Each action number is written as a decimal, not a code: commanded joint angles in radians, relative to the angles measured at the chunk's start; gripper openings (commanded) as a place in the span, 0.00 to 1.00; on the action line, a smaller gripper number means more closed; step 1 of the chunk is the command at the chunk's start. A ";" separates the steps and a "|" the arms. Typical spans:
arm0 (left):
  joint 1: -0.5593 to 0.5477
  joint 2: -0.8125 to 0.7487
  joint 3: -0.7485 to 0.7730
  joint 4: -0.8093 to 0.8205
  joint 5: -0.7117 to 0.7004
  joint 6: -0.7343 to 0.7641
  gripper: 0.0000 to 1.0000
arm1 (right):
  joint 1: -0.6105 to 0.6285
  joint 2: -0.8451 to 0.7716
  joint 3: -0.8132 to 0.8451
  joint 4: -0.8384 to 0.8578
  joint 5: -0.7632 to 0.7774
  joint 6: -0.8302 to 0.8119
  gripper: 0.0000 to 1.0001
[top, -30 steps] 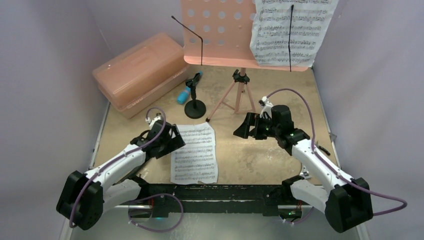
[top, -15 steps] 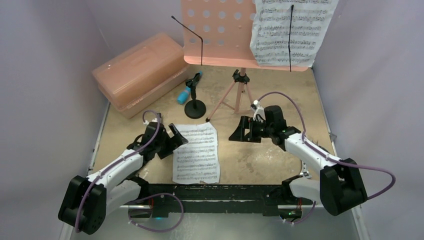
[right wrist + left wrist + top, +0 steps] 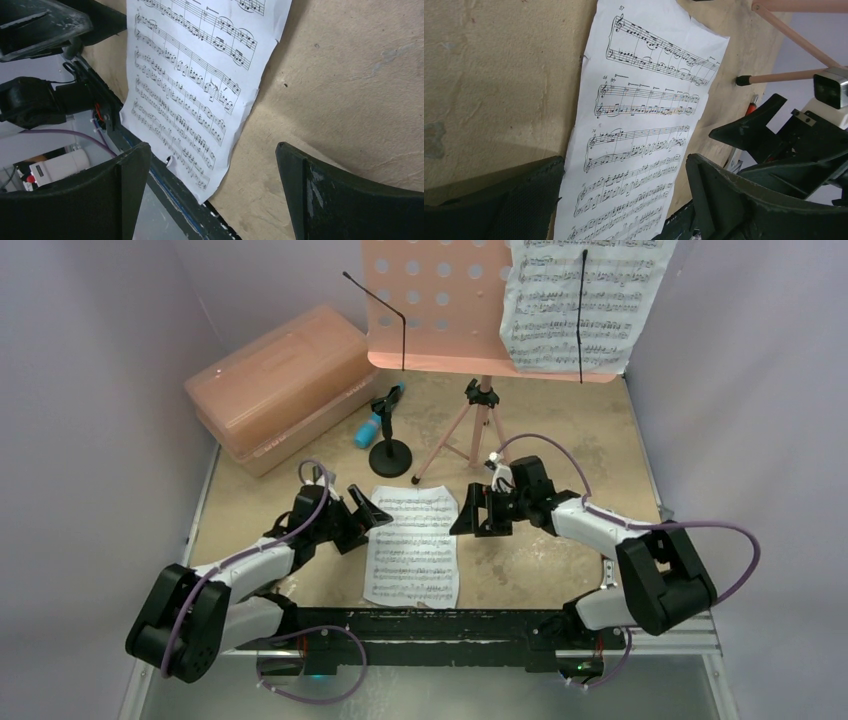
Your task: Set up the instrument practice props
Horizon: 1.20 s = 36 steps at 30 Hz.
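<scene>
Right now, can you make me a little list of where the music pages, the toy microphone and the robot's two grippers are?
Flat page: white sheet-music page lying on the tan table
Standing page: second white sheet-music page, on the pink perforated music stand
Microphone: cyan toy microphone, lying on the table behind the small black round-based mic stand
Left gripper: open, at the flat page's left edge
Right gripper: open, at the flat page's right edge

White arms (image 3: 250,565) with black joints and looping purple cables (image 3: 700,524).
</scene>
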 commanded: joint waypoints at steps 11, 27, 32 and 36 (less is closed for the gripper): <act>0.002 0.090 -0.094 0.262 0.117 -0.117 0.87 | 0.063 0.140 0.053 0.004 -0.022 -0.027 0.93; -0.004 0.122 -0.076 0.295 0.142 -0.107 0.84 | 0.077 0.136 0.063 0.004 -0.009 -0.027 0.92; -0.005 0.122 -0.073 0.294 0.141 -0.107 0.84 | 0.076 0.127 0.067 -0.017 -0.004 -0.029 0.92; -0.015 0.131 -0.073 0.319 0.142 -0.114 0.83 | 0.076 0.121 0.066 -0.011 -0.008 -0.028 0.92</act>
